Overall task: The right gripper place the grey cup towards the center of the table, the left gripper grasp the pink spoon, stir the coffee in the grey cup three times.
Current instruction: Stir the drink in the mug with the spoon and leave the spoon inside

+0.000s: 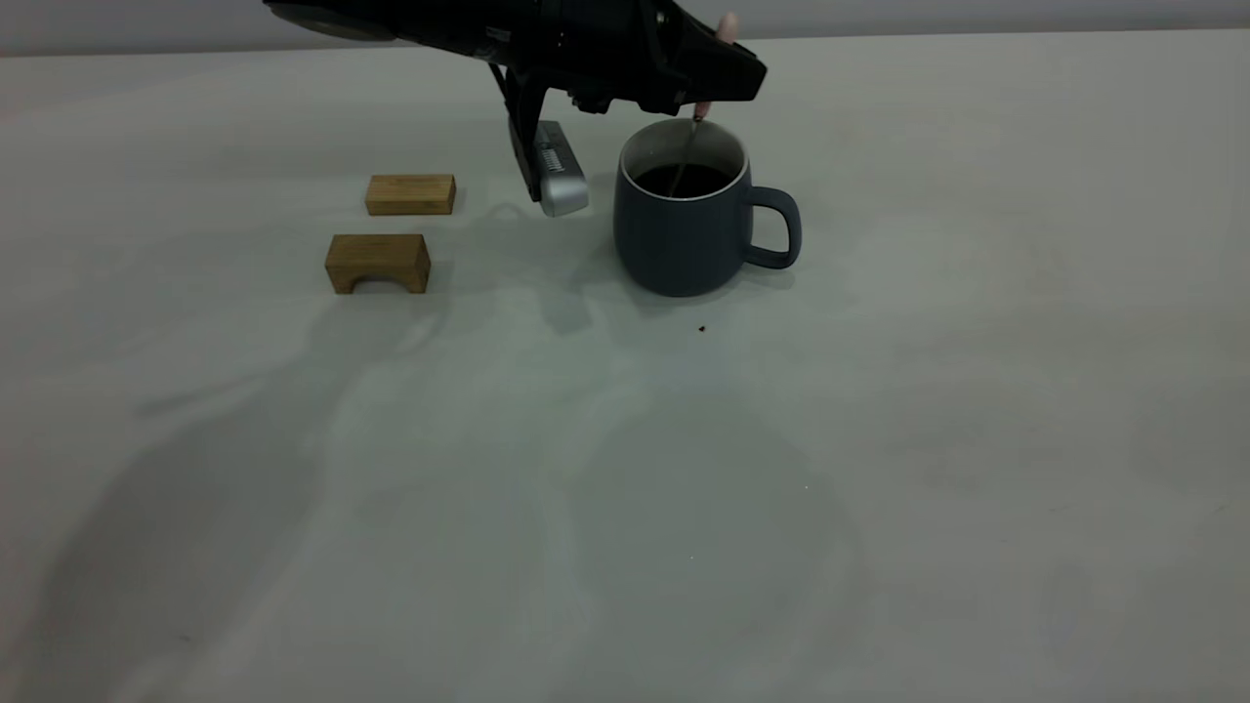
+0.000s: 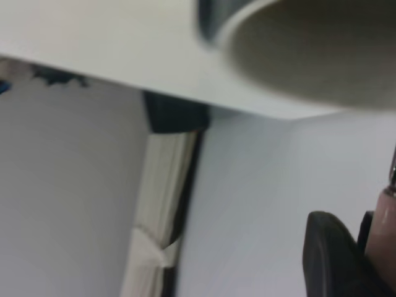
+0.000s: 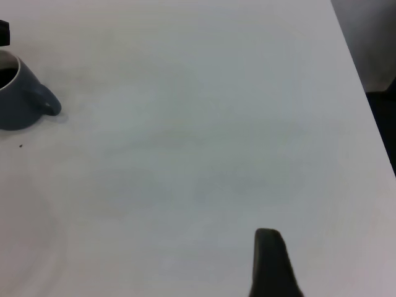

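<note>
The grey cup (image 1: 684, 234) stands upright on the table (image 1: 684, 508), handle pointing right, with dark coffee (image 1: 684, 181) inside. My left gripper (image 1: 705, 98) hovers just above the rim, shut on the pink spoon (image 1: 726, 24). The spoon's metal neck runs down into the coffee, and its bowl is hidden in the liquid. In the left wrist view a black finger (image 2: 328, 253) presses against the pink handle (image 2: 383, 223), with the cup's rim (image 2: 309, 55) beyond. Far to the cup's right, one finger (image 3: 269, 260) of my right gripper shows alone over bare table; the cup (image 3: 18, 99) sits well away from it.
Two brown wooden blocks (image 1: 410, 193) (image 1: 378, 262) lie left of the cup. The left arm's silver module (image 1: 560, 176) hangs low between the blocks and the cup. A tiny dark speck (image 1: 701, 329) lies in front of the cup.
</note>
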Action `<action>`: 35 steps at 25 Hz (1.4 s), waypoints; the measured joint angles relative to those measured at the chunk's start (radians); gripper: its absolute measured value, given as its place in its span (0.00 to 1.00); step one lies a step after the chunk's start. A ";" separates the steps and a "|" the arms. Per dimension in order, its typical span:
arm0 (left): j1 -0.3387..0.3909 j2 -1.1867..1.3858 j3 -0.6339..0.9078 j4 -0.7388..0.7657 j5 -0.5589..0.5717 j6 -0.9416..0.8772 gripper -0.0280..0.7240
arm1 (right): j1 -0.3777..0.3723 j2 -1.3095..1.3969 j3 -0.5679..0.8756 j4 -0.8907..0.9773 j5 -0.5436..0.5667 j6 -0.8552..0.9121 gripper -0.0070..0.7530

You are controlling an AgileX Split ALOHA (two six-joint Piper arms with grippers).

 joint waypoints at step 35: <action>0.001 0.061 -0.056 -0.090 0.037 0.130 0.20 | 0.000 0.000 0.000 0.000 0.000 0.000 0.70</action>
